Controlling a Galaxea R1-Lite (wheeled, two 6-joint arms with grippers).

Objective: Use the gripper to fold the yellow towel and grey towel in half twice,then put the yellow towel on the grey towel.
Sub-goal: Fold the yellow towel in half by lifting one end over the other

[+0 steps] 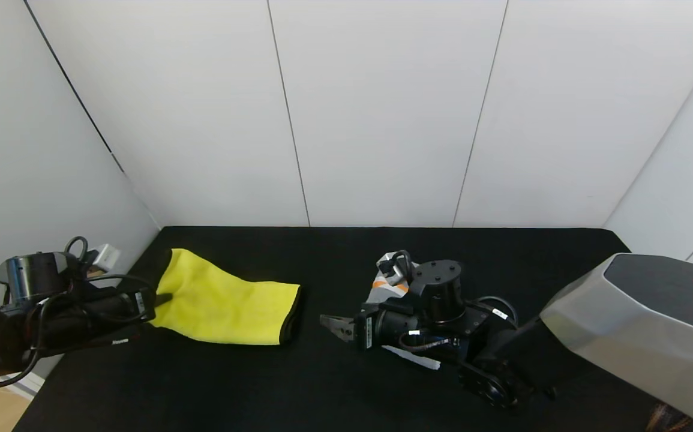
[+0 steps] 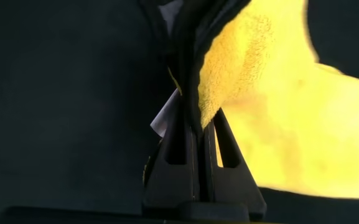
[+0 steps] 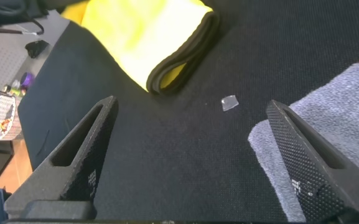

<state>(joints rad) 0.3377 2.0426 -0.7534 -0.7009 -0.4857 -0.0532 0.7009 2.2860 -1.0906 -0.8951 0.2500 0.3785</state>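
Your left gripper (image 1: 163,298) pinches the yellow towel (image 1: 226,306) by its left edge, lifting it off the black table (image 1: 322,384). Your right gripper (image 3: 191,162), fingers spread wide, hovers beside the grey towel (image 3: 328,124) at right.

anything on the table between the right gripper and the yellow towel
Only bare black table, plus one small pale scrap seen in the right wrist view, lying between the open right gripper and the yellow towel.

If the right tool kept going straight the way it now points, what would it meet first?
Probably the folded end of the yellow towel, lying ahead of the open right tool across bare black tabletop. A small pale scrap lies between, and depth is hard to judge. The grey towel sits beside one finger.
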